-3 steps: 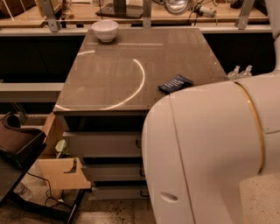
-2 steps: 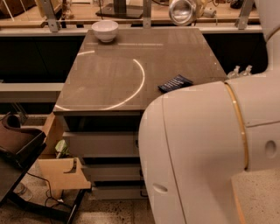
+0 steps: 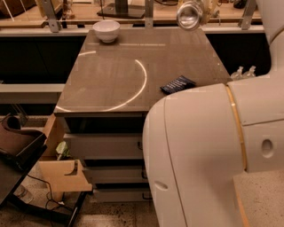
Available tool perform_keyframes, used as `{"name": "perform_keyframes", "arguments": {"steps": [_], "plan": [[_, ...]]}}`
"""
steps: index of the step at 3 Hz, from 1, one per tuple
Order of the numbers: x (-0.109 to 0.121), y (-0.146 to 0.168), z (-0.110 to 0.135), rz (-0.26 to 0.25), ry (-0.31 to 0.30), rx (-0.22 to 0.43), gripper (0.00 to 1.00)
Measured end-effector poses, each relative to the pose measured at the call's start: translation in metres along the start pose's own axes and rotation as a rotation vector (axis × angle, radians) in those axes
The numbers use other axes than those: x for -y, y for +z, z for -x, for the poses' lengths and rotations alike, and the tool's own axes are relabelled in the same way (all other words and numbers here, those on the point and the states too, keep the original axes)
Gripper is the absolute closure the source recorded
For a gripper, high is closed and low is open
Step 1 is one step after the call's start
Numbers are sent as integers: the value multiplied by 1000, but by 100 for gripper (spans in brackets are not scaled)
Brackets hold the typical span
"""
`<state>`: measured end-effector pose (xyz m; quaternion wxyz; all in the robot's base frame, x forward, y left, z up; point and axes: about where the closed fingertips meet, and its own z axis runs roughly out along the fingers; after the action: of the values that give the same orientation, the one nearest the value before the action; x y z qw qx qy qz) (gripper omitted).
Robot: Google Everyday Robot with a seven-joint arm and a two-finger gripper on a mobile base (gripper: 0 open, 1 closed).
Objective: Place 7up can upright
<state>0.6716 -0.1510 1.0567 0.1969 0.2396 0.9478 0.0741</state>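
Silvery 7up can [image 3: 189, 15] shows at the table's [image 3: 111, 84] far right edge, its round end facing the camera, with the gripper [image 3: 205, 9] just to its right. The gripper is cut off at the top, so its hold cannot be told. The white arm [image 3: 208, 155] hides the table's near right corner.

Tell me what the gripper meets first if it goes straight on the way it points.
Probably the table near its far right edge: the gripper, at the frame's top holding the 7up can, seems aimed down there. Depth unclear.
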Motion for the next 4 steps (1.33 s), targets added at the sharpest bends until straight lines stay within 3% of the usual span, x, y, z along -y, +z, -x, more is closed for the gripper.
{"name": "perform_keyframes", "arguments": {"steps": [1, 2, 3, 4], "plan": [[-5, 3, 6, 15, -1, 21, 100], [13, 27, -3, -31, 57, -51, 100], [36, 61, -12, -131, 121, -120, 100], [52, 86, -19, -198, 167, -166, 100]]}}
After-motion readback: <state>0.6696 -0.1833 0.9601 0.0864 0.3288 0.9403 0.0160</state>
